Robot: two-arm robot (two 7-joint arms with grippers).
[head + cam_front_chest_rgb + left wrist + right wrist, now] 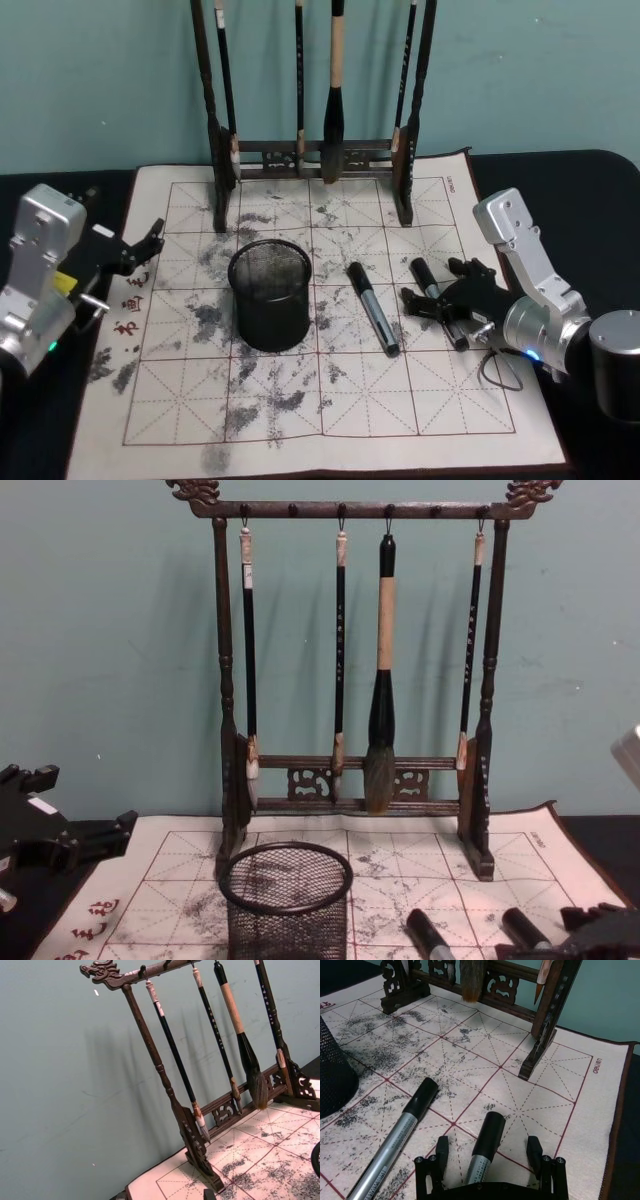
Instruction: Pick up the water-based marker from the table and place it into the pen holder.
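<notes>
Right gripper (437,290) is low over the calligraphy mat (330,400), near the mat's right edge and toward its front. Pincer spread. In the right wrist view we see the two fingers (441,1149) set either side of the water-based marker (487,1140), with mat showing on both sides of the barrel, so there is no grip on it.

That marker lies flat on the mat, black cap pointing toward the back edge and silver barrel running in under the gripper.

A second marker (372,308), the same in looks, lies flat just beside it toward the mat's middle, between it and the pen holder (270,295).

The pen holder stands upright near the mat's centre, a little left of both markers and apart from them. We see nothing inside the mesh.

The brush rack (225,680) stands along the mat's back edge with four brushes (380,680) hanging.

Left gripper (150,245) sits at the mat's left edge over the black table (560,170), pincer spread, holding nothing, well apart from the pen holder.
</notes>
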